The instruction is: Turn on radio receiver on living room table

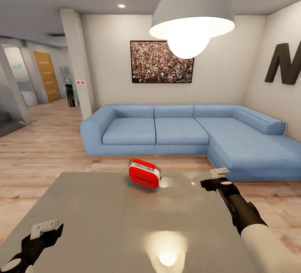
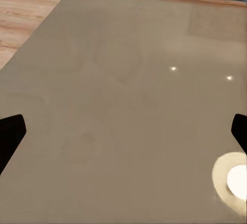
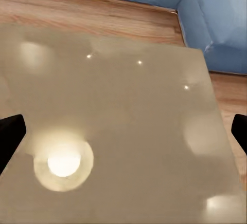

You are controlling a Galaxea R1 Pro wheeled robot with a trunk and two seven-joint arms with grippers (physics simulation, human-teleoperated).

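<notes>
Glossy grey table (image 1: 104,223) fills the lower frame, the red radio receiver (image 1: 144,173) at its far edge, centre (blue sofa (image 1: 188,133) behind). Left gripper (image 1: 44,230) lower left and right gripper (image 1: 214,179) right of centre both hover spread apart, grasping nothing.

Wall letter (image 1: 285,64) (cropped at picture edge)

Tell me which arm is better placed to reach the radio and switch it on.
Probably the right. The right gripper hovers over the table's right side, short of the far edge and well to the right of the radio receiver. The left gripper hangs back at the near left edge, much farther off.
</notes>
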